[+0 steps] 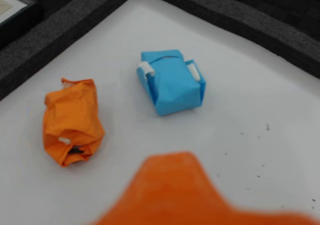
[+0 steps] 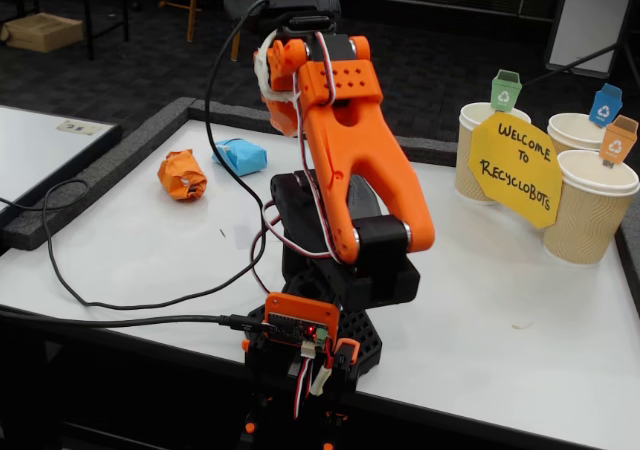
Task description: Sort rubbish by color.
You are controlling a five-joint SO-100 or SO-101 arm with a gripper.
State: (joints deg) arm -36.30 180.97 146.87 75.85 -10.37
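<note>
Rubbish ahead of our pincer (image 1: pixel 200 195): orange wad (image 1: pixel 72 121) sits left, blue wad (image 1: pixel 171 81) farther forward on the bench (image 1: pixel 250 115), though we cannot tell the jaws' state.

The arm (image 2: pixel 345 160) stands on a black base (image 2: pixel 335 270) at the near edge of the table in the fixed view. Its orange upper link rises from the base and leans left and away; the next link leads up to the wrist. The wrist sits at the top, with white and red wires looped around it. The gripper (image 1: pixel 175 195) cannot be made out in the fixed view. In the wrist view only one blurred orange finger (image 1: pixel 172 185) enters from the bottom edge, pointing to the far side. Whether the jaws are apart or together cannot be told.
</note>
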